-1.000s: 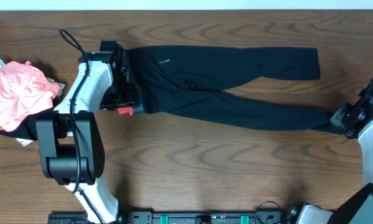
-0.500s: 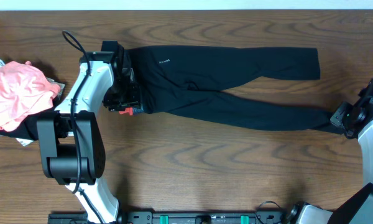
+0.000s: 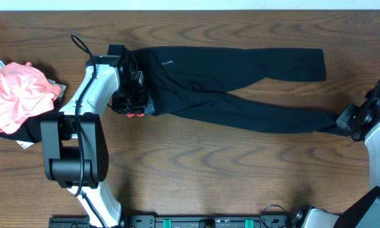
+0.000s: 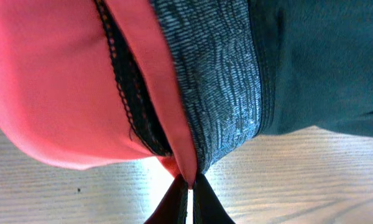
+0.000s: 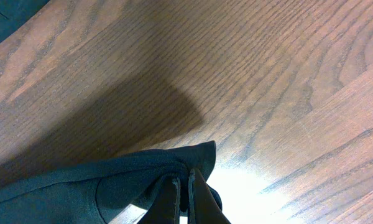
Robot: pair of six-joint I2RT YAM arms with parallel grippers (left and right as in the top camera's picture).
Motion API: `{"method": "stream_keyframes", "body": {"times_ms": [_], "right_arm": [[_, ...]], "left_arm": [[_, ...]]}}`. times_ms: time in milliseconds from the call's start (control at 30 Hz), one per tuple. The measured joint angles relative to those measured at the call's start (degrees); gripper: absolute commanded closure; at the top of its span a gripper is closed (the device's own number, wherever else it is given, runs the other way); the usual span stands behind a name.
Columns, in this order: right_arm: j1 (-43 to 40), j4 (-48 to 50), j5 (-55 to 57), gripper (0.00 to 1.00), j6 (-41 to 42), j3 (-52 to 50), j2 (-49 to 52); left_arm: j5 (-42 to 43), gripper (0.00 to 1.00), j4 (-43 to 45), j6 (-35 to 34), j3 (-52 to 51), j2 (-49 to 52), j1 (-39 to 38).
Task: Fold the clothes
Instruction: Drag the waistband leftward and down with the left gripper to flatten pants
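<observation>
The leggings (image 3: 228,82) lie partly on the tabletop (image 3: 196,183), drawn out nearly full length, with the near leg's cuff held up off it. The waistband (image 4: 217,81) is at the robot's left and the two legs run off to the right in a narrow V.

The left tool (image 4: 188,193) is pinched closed on the waistband's near corner. Its fingertips meet right on the fabric's edge, where the coral trim (image 4: 165,87) joins the grey knit. The right tool (image 5: 183,186) is closed on the cuff (image 5: 174,162) of the near leg, at the opposite end of the leggings, with only a small bite of black cloth between its tips.

Holding both ends of the same near side looks deliberate. With the long edge held at both ends, the arms could lift it together and lay the near leg over the far one without the middle bunching. That would be the first fold, and the near leg's cuff is already lifted off the wood.

Both grips are shallow and the fabric is stretchy, so a pull along its length might slip a corner free.

A pink heap (image 3: 16,95) sits beyond the waistband end, apart from the leggings.
</observation>
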Motion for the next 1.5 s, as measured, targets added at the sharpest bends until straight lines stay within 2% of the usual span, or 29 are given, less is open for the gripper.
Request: {"method": "stream_keyframes", "body": {"times_ms": [233,533,567,633,733,1033,1500], "right_arm": [[0.00,0.02,-0.22,0.99,0.00,0.00,0.00],[0.00,0.02,-0.24,0.99,0.00,0.00,0.00],[0.00,0.02,-0.24,0.99,0.02,0.00,0.00],[0.00,0.00,-0.24,0.99,0.00,0.00,0.00],[0.00,-0.02,-0.28,0.99,0.00,0.00,0.00],[0.00,-0.07,-0.46,0.98,0.02,0.00,0.00],[0.00,-0.07,-0.68,0.98,0.02,0.00,0.00]], "left_arm": [[-1.53,0.94,-1.86,0.22,0.79,-2.45,2.14],[-2.32,0.94,-0.37,-2.03,3.13,-20.41,5.99],[-2.32,0.87,-0.37,-2.21,3.32,-21.07,5.92],[-2.36,0.57,-0.28,-2.56,3.30,-21.44,5.53],[-2.32,0.48,0.79,-3.23,2.03,-20.02,4.74],[1.31,0.47,3.13,-3.48,-4.46,-9.77,4.09],[10.38,0.49,7.52,-3.48,-4.94,-1.01,2.84]]}}
